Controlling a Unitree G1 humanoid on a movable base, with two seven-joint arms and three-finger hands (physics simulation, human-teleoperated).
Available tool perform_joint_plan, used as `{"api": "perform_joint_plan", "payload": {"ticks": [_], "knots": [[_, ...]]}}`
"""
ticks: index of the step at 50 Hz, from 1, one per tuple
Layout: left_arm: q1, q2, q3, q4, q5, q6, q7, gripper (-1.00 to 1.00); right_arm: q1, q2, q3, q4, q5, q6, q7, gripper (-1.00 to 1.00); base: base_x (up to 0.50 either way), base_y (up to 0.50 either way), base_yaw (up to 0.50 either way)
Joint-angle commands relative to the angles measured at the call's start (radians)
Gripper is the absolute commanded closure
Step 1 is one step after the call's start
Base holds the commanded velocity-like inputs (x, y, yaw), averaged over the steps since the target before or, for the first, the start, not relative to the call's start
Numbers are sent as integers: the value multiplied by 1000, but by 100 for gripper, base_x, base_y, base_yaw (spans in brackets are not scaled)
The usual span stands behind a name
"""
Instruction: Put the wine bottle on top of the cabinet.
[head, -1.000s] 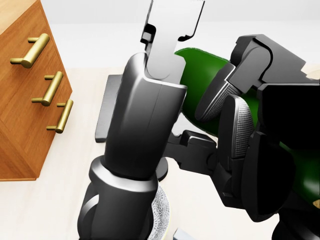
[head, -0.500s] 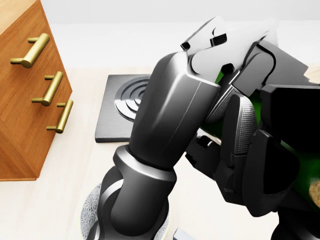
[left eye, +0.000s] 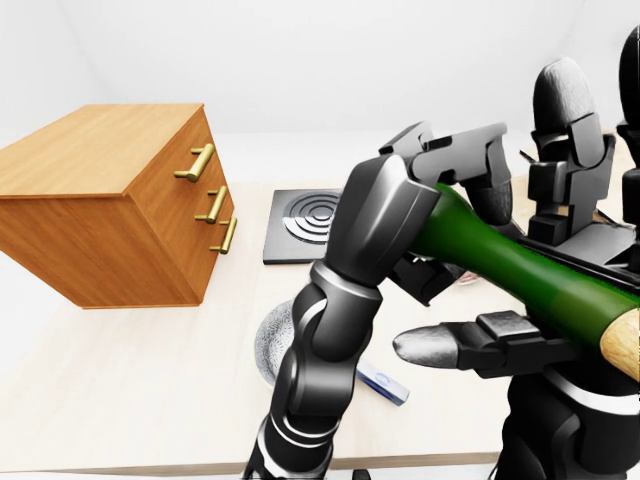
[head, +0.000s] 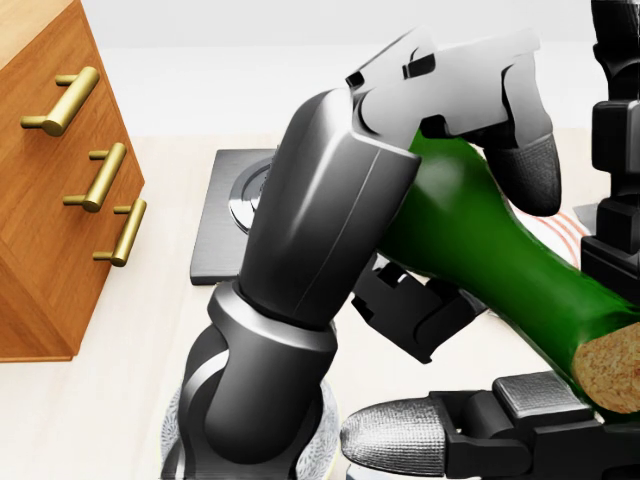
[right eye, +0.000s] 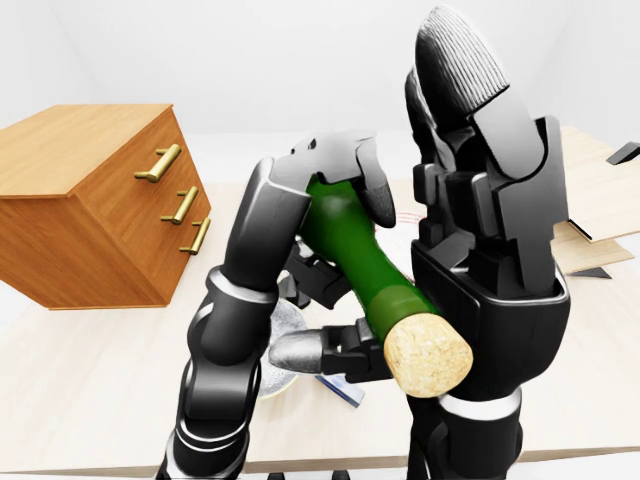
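Observation:
The green wine bottle (left eye: 520, 275) lies tilted across the middle of the view, its cork end (right eye: 428, 357) toward the camera. My left hand (left eye: 460, 235) is shut on the bottle's thick body, fingers (head: 520, 150) over the top and the thumb beneath. My right hand (right eye: 420, 230) is open: its fingers (right eye: 470, 120) stand straight up beside the neck, and its thumb (left eye: 430, 345) reaches under it. The wooden cabinet (left eye: 100, 200) with brass handles stands on the table at the left, its flat top bare.
A black square plate with concentric rings (left eye: 312, 222) lies on the light table (left eye: 130, 370) to the right of the cabinet. A grey bowl (left eye: 272, 345) and a small blue-and-white object (left eye: 383, 383) sit below my left forearm. Wooden boards (right eye: 590, 200) lie at the right.
My right hand's fingers have opened off the bottle and now point up. The left hand has closed round the bottle's body, and the bottle with its cork shows more fully.

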Motion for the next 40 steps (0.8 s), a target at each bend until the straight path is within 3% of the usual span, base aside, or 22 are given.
{"api": "perform_joint_plan", "payload": {"ticks": [1,6,9,12,14,15,18,22,25,26,29,32,38,40], "knots": [[-94,0,91,-35,-41,0,20,95,225,-64,-88,-17,106,0,-30,-100,0,0,0],[-230,6,169,-109,-51,0,-42,95,411,-305,-144,-17,401,0,-258,-100,0,0,0],[-359,62,233,-166,-63,0,-98,95,503,-367,-163,-17,470,0,-312,-100,0,0,0],[-485,135,294,-196,-110,0,-122,95,540,-347,-186,-18,467,0,-288,-100,0,0,0],[-623,211,375,-200,-171,0,-132,95,554,-315,-195,-18,448,0,-258,-100,0,0,0],[-656,240,393,-194,-203,0,-116,95,554,-300,-197,-18,438,0,-244,-100,0,0,0],[-847,392,510,-93,-319,0,-79,95,553,-246,-191,-18,394,0,-200,-100,0,0,0],[-986,547,608,72,-494,0,6,95,544,-201,-197,-18,362,0,-158,-100,0,0,0],[-1043,655,635,200,-611,0,70,95,538,-177,-204,-18,344,0,-134,-100,0,0,0],[-1044,670,631,211,-646,0,93,95,537,-169,-206,-18,338,0,-126,-100,0,0,0],[-1103,810,658,416,-732,0,141,95,537,-133,-189,-18,298,0,-98,-100,0,0,0],[-1135,921,636,591,-778,0,160,95,552,-90,-192,-18,262,0,-50,-100,0,0,0],[-1167,1059,626,837,-802,0,162,95,556,-24,-189,-18,204,0,16,-100,0,0,0],[-1175,1085,620,891,-798,0,159,95,552,-10,-186,-18,189,0,29,-100,0,0,0]]}}
